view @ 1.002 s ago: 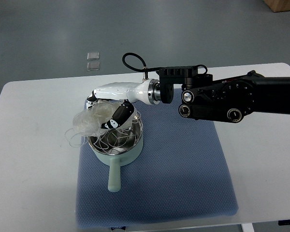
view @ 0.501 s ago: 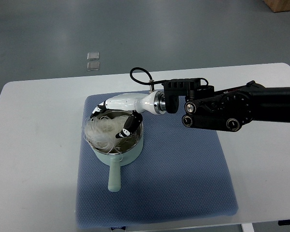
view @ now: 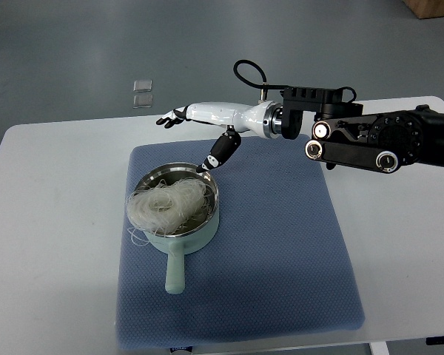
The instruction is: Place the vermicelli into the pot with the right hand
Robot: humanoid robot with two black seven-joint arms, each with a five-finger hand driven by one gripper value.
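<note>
Pot: I see one pale green pot [view: 176, 214] with a steel inside, handle pointing toward my side, standing on the left part of the mat.
Vermicelli: one tangled whitish bundle of vermicelli [view: 165, 205] lies in the pot, spilling over its left rim with a few strands hanging outside.
Right hand: I count one, the right hand [view: 200, 127], above and behind the pot, fingers spread, holding nothing, thumb pointing down toward the pot's far rim.
Mat: one blue mat [view: 281, 251] under the pot.
Bench: one white bench [view: 52, 222] beneath the mat.
Floor: two small clear squares [view: 142, 92] lie beyond the bench, well behind the pot.
</note>
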